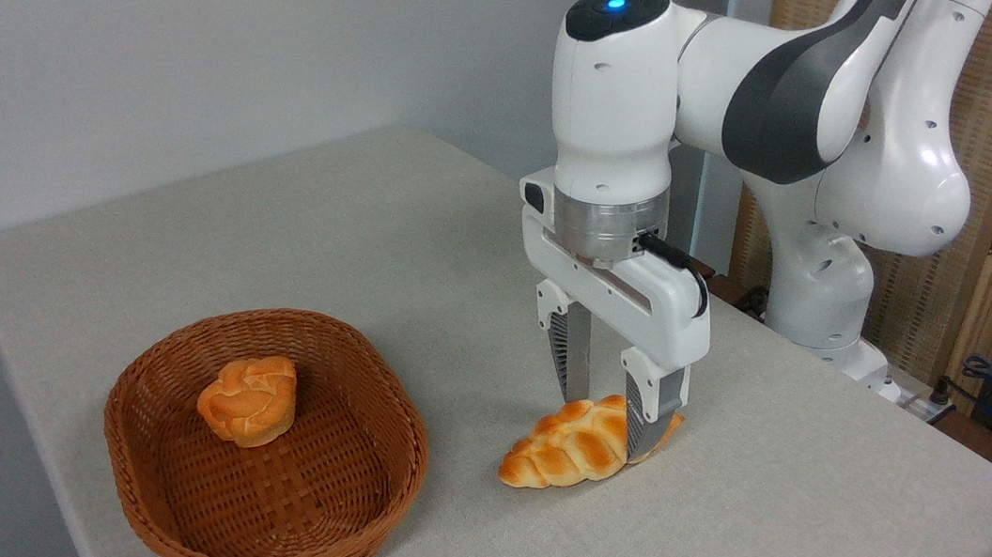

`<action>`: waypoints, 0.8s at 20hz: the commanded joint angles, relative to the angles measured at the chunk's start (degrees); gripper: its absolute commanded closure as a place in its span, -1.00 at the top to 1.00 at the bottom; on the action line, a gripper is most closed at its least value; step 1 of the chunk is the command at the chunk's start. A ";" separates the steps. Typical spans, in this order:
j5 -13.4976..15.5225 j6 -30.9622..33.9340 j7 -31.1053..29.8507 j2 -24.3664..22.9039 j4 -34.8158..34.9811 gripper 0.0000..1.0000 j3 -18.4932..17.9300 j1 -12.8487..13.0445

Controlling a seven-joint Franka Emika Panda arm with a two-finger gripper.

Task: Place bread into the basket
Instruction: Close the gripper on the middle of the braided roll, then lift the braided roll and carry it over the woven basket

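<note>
Straddling the bread (572, 446), the end effector (611, 416) stands upright over about the loaf's middle, one finger behind the crust and the other in front of it. Whether the fingers are already pressing the crust or only standing close beside it cannot be told from this view, so the grip is uncertain. The braided loaf lies on the surface (809, 506), slanting from lower left to upper right, roughly midway along the near edge and just beside the basket's right rim without touching it. The basket (173, 523) sits toward the near left corner of the surface, and a small round bun (248, 400) already rests inside it, against the back left part of the floor.

The main risk, as I judge it, comes from where the fingers sit: they bracket only about the middle, so on lifting the loaf could sag at its free ends, pivot between the pads, or slip out. A soft, bumpy crust gives the narrow pads little flat contact, which would make that worse. A second risk is the carry: the loaf hanging low could catch the basket's raised woven rim and tip or shove the basket. Dropping it onto the bun could leave it propped on the rim instead of lying flat inside.
</note>
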State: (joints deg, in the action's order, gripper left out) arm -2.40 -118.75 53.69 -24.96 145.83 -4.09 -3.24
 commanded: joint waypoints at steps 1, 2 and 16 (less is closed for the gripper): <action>-0.85 -3.24 0.98 1.32 1.30 0.64 -0.13 0.33; -0.85 -3.16 0.98 1.32 1.30 0.05 -0.13 0.33; -0.85 -3.07 0.98 1.32 1.22 -0.32 -0.04 0.42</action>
State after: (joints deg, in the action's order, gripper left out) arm -2.41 -120.66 53.72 -23.59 146.54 -3.93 -2.86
